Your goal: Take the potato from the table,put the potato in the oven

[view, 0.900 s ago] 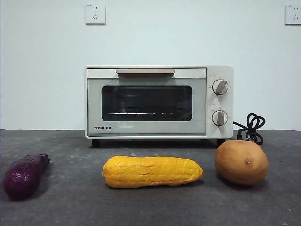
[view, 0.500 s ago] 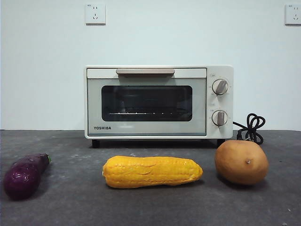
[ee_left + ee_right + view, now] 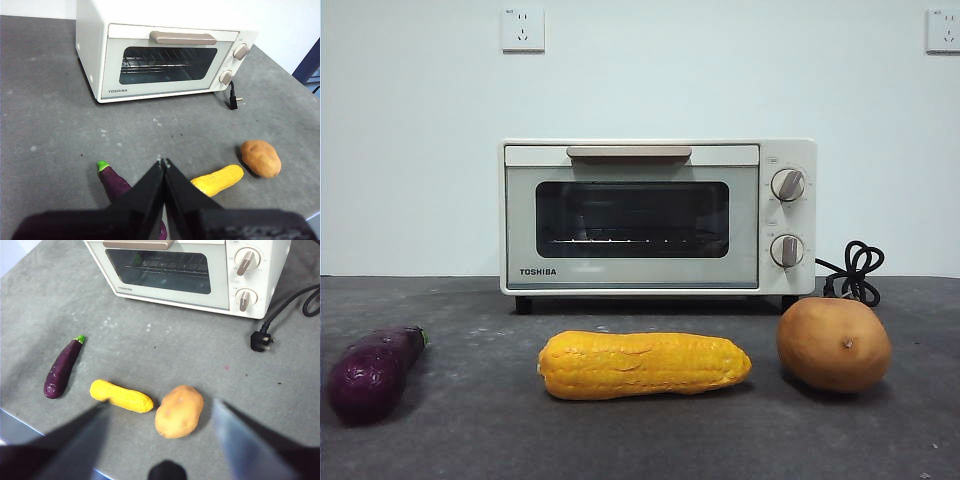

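Nothing of the task is seen to be done yet. The potato [image 3: 834, 343] lies on the table [image 3: 640, 440] at the lower right of the front view, untouched, with the corn cob [image 3: 644, 365] at lower centre and the eggplant [image 3: 372, 372] at lower left, only the eggplant well apart. The oven [image 3: 658, 217] stands behind them in the middle of the frame, and its glass door is seen closed, the bar handle [image 3: 629, 152] along its top edge; the black cord [image 3: 850, 272] is coiled just beside its right side. No arm is seen in the front view. The left end effector [image 3: 164, 164] is held above the table with its jaws pressed together and empty, over the eggplant's side of the row. The right end effector [image 3: 160, 412] is spread wide and empty, with the potato framed between its jaws below it. It is judged that the whole task remains: the door is to be opened, the potato grasped and placed inside.
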You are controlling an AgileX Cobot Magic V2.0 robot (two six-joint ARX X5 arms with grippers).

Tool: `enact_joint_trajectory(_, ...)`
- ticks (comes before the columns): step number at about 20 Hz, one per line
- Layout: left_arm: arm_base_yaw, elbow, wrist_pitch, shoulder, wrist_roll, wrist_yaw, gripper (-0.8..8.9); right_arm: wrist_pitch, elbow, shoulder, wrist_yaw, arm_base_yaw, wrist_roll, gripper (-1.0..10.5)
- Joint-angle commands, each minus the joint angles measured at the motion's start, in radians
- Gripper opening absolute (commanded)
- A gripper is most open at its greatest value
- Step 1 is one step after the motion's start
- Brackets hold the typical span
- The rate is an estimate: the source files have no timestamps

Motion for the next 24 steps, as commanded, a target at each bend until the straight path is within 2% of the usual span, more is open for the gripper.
enact_joint_trajectory(1, 0.0, 0.0, 0.002, -0.001, 0.012, 0.004, -0.08, 0.004, 0.002, 0.003, 0.002, 0.003, 0.023, 5.7)
enact_joint_trajectory(6, 0.0, 0.0, 0.039, 0.014, 0.011, 0.027, -0.08, 0.004, 0.002, 0.011, 0.002, 0.003, 0.031, 5.7)
enact_joint_trajectory(8, -0.003, 0.002, 0.104, 0.049, 0.0, 0.072, -0.07, 0.004, 0.002, 0.021, 0.002, 0.003, 0.031, 5.7)
enact_joint_trajectory(11, -0.033, 0.036, 0.213, 0.164, -0.019, 0.082, -0.07, 0.002, 0.002, 0.034, 0.0, 0.003, 0.034, 5.7)
enact_joint_trajectory(19, -0.192, 0.316, 0.465, 0.682, -0.005, 0.048, -0.07, 0.001, 0.002, 0.079, 0.0, 0.003, 0.042, 5.7)
enact_joint_trajectory(24, -0.276, 0.502, 0.512, 0.996, 0.076, -0.019, -0.08, 0.001, 0.002, 0.11, 0.0, 0.003, 0.049, 5.7)
